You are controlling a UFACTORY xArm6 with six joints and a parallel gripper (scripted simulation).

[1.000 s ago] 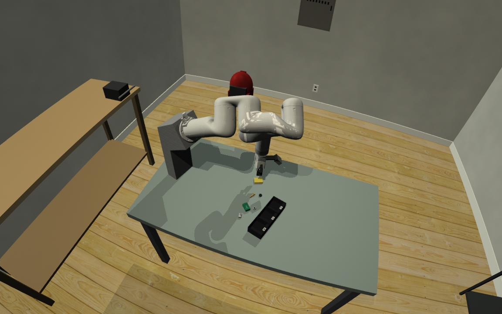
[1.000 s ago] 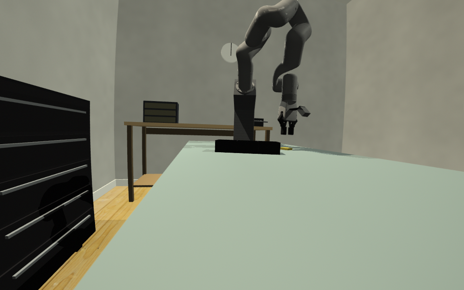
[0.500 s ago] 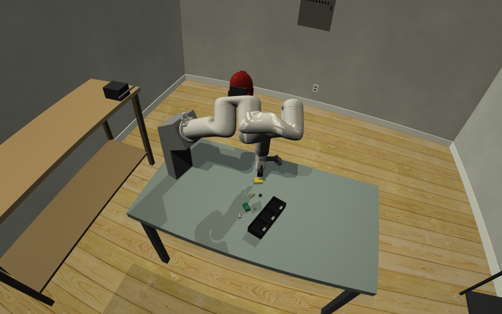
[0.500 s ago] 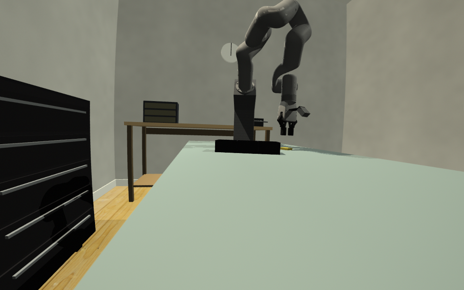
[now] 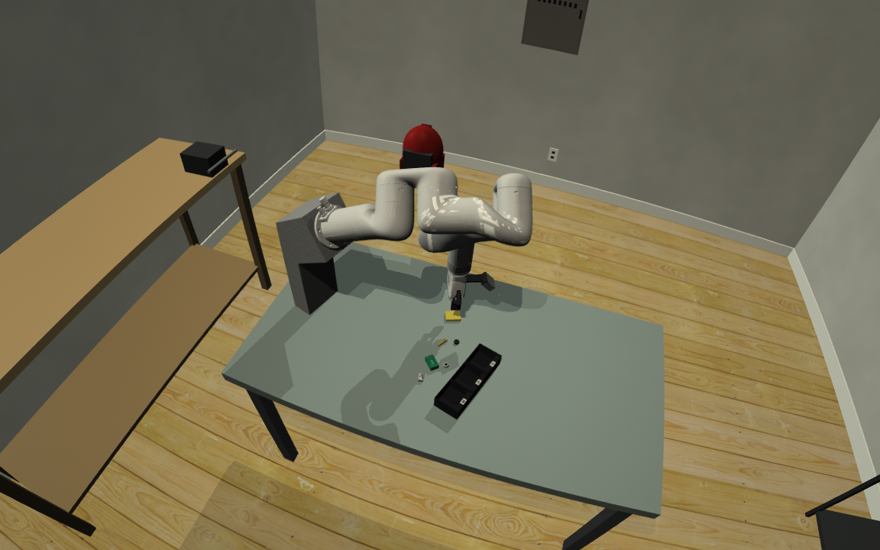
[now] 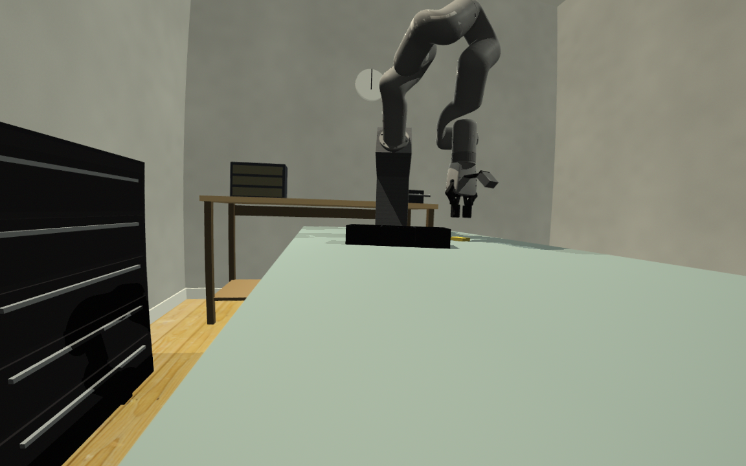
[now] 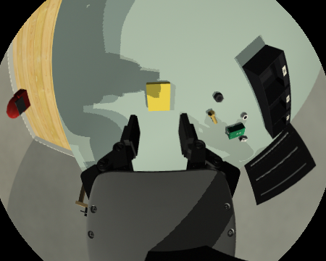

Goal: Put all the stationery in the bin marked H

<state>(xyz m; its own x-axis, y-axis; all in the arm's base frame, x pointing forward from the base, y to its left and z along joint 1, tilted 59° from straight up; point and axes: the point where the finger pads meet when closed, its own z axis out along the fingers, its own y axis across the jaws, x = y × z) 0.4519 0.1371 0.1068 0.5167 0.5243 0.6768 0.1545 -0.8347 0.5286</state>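
A flat yellow block [image 7: 159,96] lies on the grey-green table; it also shows in the top view [image 5: 453,315] and as a thin yellow edge in the exterior view [image 6: 460,238]. My gripper [image 7: 159,122] hangs a little above it, open and empty; it shows in the top view [image 5: 456,301] and the exterior view [image 6: 461,213]. The black row of bins [image 5: 468,380] stands to the right in the wrist view [image 7: 272,87], with small white labels too small to read. Between the block and the bins lie a green block [image 7: 235,130], a small brass piece [image 7: 211,115], a black round piece [image 7: 218,97] and small silver pieces [image 7: 243,115].
The arm's dark base block [image 5: 306,258] stands near the middle of the table's left edge. A black drawer cabinet [image 6: 45,277] stands beside the table. A wooden bench with a shelf [image 5: 74,287] lines the left wall. A red object [image 7: 17,104] sits on the floor behind the table.
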